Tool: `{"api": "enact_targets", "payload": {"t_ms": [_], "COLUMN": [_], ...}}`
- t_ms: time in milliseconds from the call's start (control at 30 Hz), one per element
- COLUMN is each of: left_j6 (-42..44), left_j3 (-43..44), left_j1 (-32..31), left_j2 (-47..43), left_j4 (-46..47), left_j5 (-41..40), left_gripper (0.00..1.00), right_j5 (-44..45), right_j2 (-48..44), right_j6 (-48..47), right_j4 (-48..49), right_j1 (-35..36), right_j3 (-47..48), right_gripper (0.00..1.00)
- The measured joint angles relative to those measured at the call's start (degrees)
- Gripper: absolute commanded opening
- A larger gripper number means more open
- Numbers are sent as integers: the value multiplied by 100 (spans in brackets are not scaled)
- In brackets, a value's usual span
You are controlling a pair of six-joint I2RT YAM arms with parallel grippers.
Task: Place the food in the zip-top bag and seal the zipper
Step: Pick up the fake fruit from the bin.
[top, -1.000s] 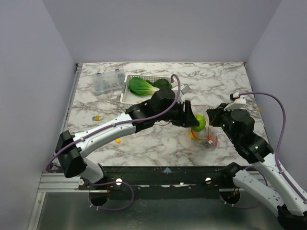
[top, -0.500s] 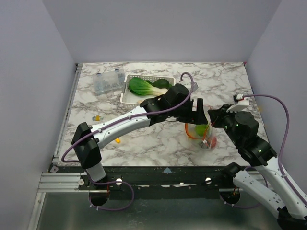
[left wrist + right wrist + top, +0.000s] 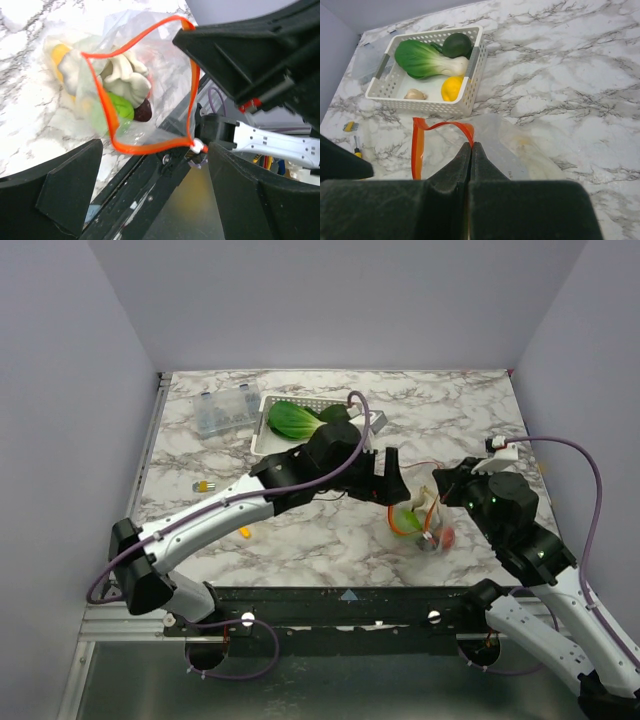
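The clear zip-top bag (image 3: 425, 525) lies on the marble, its mouth held open as a loop of red-orange zipper (image 3: 97, 90). Inside it are a green piece (image 3: 117, 107), a whitish piece (image 3: 125, 75), a dark purple piece (image 3: 143, 111) and a yellow piece (image 3: 62, 52). My right gripper (image 3: 437, 495) is shut on the zipper strip (image 3: 417, 145) at its fingertips (image 3: 471, 145). My left gripper (image 3: 393, 482) is open and empty just left of the bag's mouth (image 3: 155, 150). More food stays in the white basket (image 3: 262, 435): bok choy (image 3: 425, 60), a dark green fruit (image 3: 456, 45), a lemon (image 3: 452, 87) and a garlic-like piece (image 3: 414, 94).
A clear compartment box (image 3: 222, 412) stands at the back left. A small yellow-handled tool (image 3: 203, 485) and a small orange bit (image 3: 245, 533) lie on the left of the table. The bag sits close to the table's front edge (image 3: 400, 585).
One second ago my left gripper held a green fruit by the bag's mouth. It reached over the mouth, the fruit went in, and the gripper has drawn back to the left, open.
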Motion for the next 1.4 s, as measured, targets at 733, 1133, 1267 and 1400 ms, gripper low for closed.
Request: {"api": "enact_targets", "payload": {"t_ms": [733,1133,1267,1400], "left_j6": [1880,2286,2218,2041], "left_j3": [-461,1729,2345,2667], "left_j1": [1862,2221,2358,2439], "left_j2": [219,2522,3093,3471], "left_j4": [-282,-706,-863,-1040], "left_j5": [-1141,-1051,-922,-863], "left_gripper": [85,85,83,82], "right_j5": [-28,-26,-28,-31], "right_j2": [203,435,525,538], "right_j6": [-2,-24,-28,-31], "right_j4": [9,7,9,17], "right_j1": [-2,0,0,0], "right_j3": [2,4,4,4], "right_gripper": [1,1,1,1]}}
